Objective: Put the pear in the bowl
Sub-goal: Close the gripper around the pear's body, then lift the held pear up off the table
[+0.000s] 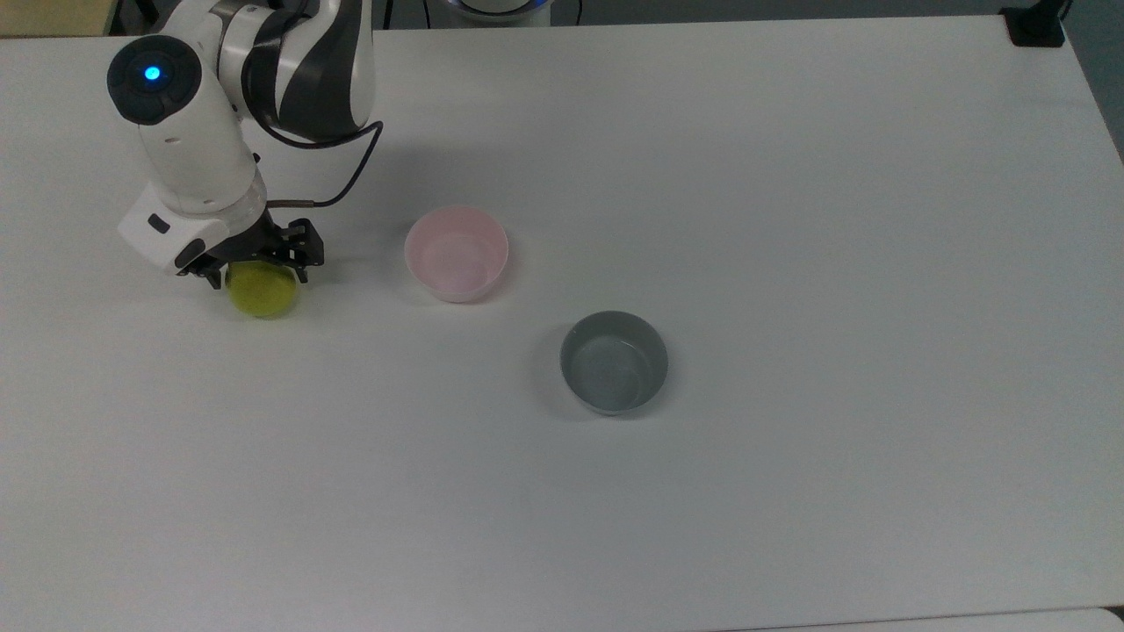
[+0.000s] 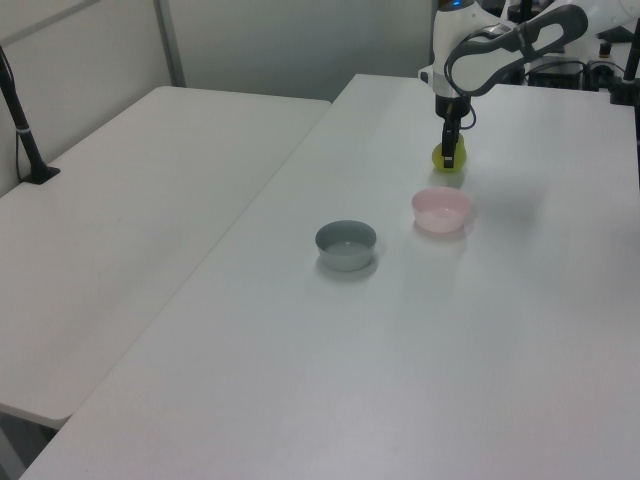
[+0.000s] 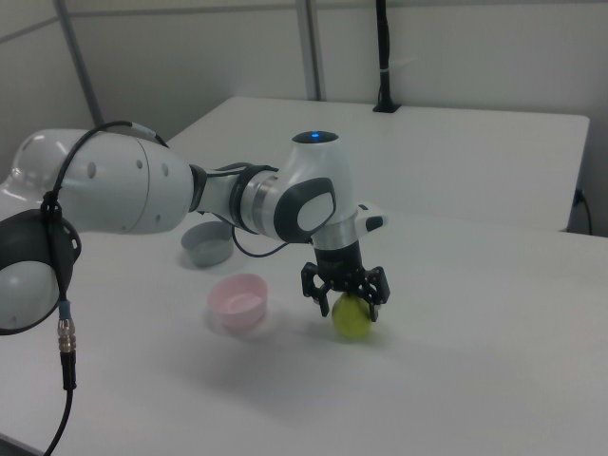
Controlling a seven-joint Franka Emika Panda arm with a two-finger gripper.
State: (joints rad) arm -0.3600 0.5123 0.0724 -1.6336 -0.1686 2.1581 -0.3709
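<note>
1. Spread jaws are what we find on the gripper (image 1: 257, 274): its two fingers stand apart, one on each side of the pear (image 1: 262, 293), and in the right view we see a finger to either side of the fruit with the pear between them. We cannot tell whether the fingers touch it.
2. We see the pear resting on the white table (image 1: 790, 219), near the top view's left edge, with the gripper (image 3: 348, 299) lowered over its upper part so that the stem end is hidden.
3. We find the pink bowl (image 1: 456, 253) to the top view's right of the pear, apart from it, standing upright and empty.
4. In the right view the pink bowl (image 3: 239, 298) sits to the right view's left of the pear (image 3: 352, 318).
5. We see a grey bowl (image 1: 614, 362) farther toward the top view's right and nearer the lower edge, well apart from the pink one.
6. In the left view the pear (image 2: 441, 158) lies at the far end of the table, the pink bowl (image 2: 441, 209) nearer, and the grey bowl (image 2: 346, 244) nearer again, toward the left view's left.
7. We see a black cable (image 1: 338, 180) looping from the arm (image 1: 189, 149) above the gripper.
</note>
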